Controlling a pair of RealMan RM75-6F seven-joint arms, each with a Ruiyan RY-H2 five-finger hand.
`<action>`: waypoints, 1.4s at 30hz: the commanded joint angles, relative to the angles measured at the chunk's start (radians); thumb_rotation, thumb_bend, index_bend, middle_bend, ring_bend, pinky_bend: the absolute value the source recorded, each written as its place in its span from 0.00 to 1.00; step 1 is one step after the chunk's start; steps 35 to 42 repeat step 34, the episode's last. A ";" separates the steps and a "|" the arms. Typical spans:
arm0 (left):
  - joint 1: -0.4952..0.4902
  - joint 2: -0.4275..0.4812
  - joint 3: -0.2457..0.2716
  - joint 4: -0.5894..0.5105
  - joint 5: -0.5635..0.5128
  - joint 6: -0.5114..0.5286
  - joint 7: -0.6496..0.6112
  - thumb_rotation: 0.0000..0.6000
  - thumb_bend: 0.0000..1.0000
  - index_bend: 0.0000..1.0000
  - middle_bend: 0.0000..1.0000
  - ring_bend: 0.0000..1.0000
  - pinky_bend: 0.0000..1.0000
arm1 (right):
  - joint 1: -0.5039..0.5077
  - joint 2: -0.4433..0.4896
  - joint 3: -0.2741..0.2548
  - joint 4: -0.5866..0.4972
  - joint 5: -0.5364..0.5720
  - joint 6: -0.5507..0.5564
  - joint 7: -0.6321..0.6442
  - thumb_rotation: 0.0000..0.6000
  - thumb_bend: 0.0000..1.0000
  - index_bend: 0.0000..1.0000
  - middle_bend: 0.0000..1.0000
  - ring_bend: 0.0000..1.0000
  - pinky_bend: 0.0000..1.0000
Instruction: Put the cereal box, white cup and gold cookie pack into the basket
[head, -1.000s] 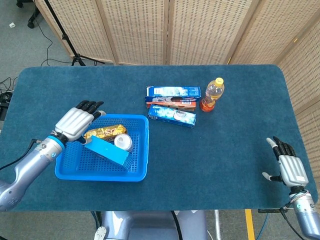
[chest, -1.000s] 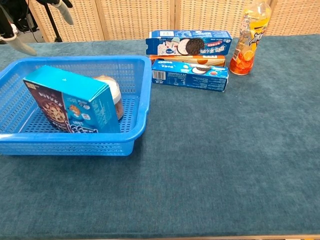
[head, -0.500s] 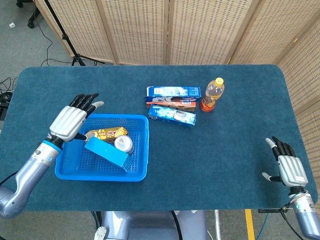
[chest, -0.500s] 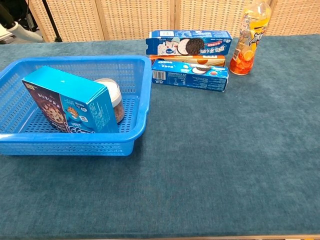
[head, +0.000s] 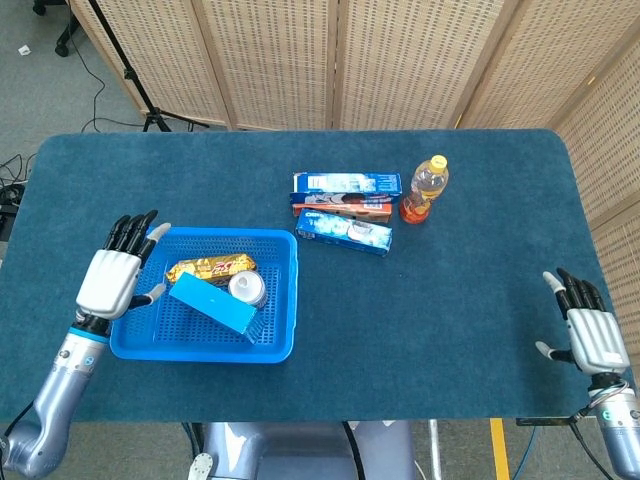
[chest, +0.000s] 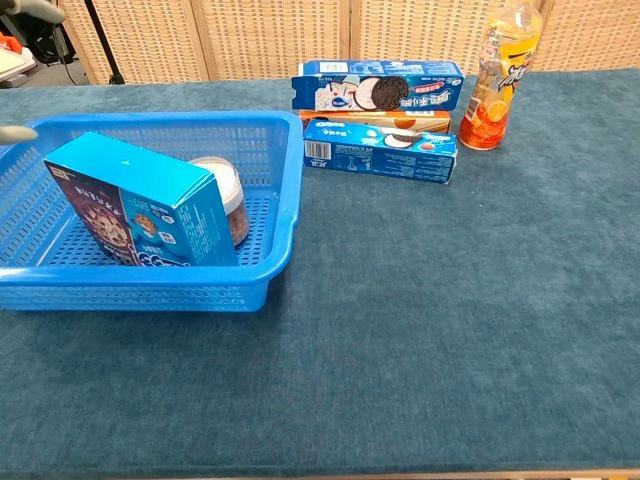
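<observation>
1. My left hand (head: 113, 276) hovers just left of the basket (head: 285, 300), fingers spread and holding nothing. Only blurred fingertips show in the chest view.
2. Inside the basket, the gold cookie pack (head: 211, 267) lies along the far side.
3. The cereal box (head: 213, 304) sits tilted in the basket's middle, nearer the front wall than the pack; in the chest view (chest: 135, 201) it leans and does not lie flat.
4. The white cup (head: 247, 287) stands upright, touching the box's right end, toward the basket's right wall.
5. I judge all 3 items are in, so the step in hand is pulling clear. To do that well, I would lift my left hand up and out to the left, fingers apart, so nothing snags the rim.
6. To the right of the basket and further back, the cookie boxes (head: 345, 211) and orange bottle (head: 424, 190) need no touching.
7. Well right of the basket, at the table's front corner, my right hand (head: 594, 335) is spread and empty. It can wait there.
</observation>
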 joint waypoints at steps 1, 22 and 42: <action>0.040 -0.025 0.013 0.012 0.012 0.044 -0.008 1.00 0.20 0.00 0.00 0.00 0.00 | -0.011 -0.005 0.009 -0.005 -0.014 0.045 -0.028 1.00 0.16 0.00 0.00 0.00 0.01; 0.156 -0.020 0.035 0.076 0.102 0.125 -0.069 1.00 0.21 0.00 0.00 0.00 0.00 | -0.021 -0.009 0.012 -0.016 -0.017 0.072 -0.082 1.00 0.16 0.00 0.00 0.00 0.01; 0.184 0.006 0.022 0.067 0.128 0.128 -0.108 1.00 0.21 0.00 0.00 0.00 0.00 | -0.020 -0.005 -0.004 -0.071 -0.031 0.064 -0.129 1.00 0.16 0.00 0.00 0.00 0.01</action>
